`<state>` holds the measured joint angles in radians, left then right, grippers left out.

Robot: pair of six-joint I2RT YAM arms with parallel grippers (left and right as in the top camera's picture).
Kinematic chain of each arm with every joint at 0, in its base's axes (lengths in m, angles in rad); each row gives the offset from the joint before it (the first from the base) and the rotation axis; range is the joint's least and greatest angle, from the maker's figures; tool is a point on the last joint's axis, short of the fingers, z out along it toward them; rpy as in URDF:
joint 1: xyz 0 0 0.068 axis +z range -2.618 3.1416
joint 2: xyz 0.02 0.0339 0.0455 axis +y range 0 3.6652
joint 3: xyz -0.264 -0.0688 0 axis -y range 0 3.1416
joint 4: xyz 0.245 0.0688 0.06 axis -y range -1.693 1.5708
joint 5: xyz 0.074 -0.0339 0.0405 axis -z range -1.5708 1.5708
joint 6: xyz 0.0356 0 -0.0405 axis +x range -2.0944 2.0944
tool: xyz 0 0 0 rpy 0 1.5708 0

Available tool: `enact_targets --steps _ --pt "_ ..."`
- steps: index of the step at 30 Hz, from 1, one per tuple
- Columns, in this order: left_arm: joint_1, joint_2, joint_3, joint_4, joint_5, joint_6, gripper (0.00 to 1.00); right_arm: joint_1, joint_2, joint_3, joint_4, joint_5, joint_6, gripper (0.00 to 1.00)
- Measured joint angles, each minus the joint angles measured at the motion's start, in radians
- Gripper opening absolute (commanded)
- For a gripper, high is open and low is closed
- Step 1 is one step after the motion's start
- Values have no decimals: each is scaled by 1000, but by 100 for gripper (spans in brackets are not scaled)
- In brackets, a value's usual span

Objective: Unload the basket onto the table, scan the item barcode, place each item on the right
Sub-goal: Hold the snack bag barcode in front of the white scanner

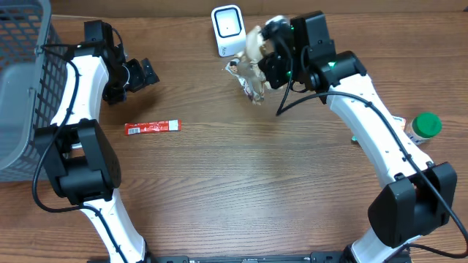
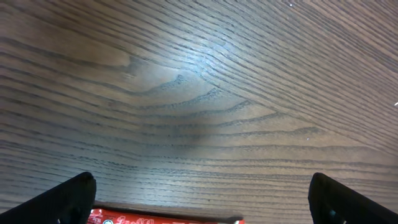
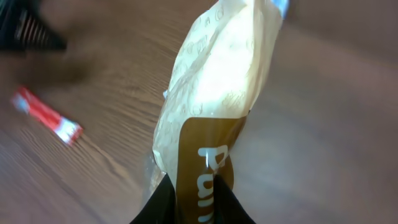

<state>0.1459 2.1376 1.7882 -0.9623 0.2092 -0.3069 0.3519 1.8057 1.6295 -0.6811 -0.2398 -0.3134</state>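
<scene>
My right gripper [image 1: 265, 64] is shut on a cream and brown snack bag [image 1: 252, 69], holding it above the table just right of the white barcode scanner [image 1: 227, 30]. In the right wrist view the bag [image 3: 214, 93] rises from between the two dark fingers [image 3: 163, 202], brown band with white lettering at the pinch. The barcode is not visible. My left gripper [image 1: 135, 75] hangs open at the far left above the wood. A red stick packet [image 1: 152, 128] lies flat below it; its top edge [image 2: 165, 218] shows between the left fingertips [image 2: 68, 199].
A grey wire basket [image 1: 22, 88] stands at the left edge. A white jar with a green lid [image 1: 423, 127] sits at the right, near the right arm's forearm.
</scene>
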Motion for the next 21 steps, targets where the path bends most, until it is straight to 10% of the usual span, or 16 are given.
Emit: enact_targets --steps 7,21 --pt "0 0 0 0 0 0 100 8 0 0 146 0 -309 3" --pt "0 -1 0 1 0 0 100 9 5 321 44 11 -407 3"
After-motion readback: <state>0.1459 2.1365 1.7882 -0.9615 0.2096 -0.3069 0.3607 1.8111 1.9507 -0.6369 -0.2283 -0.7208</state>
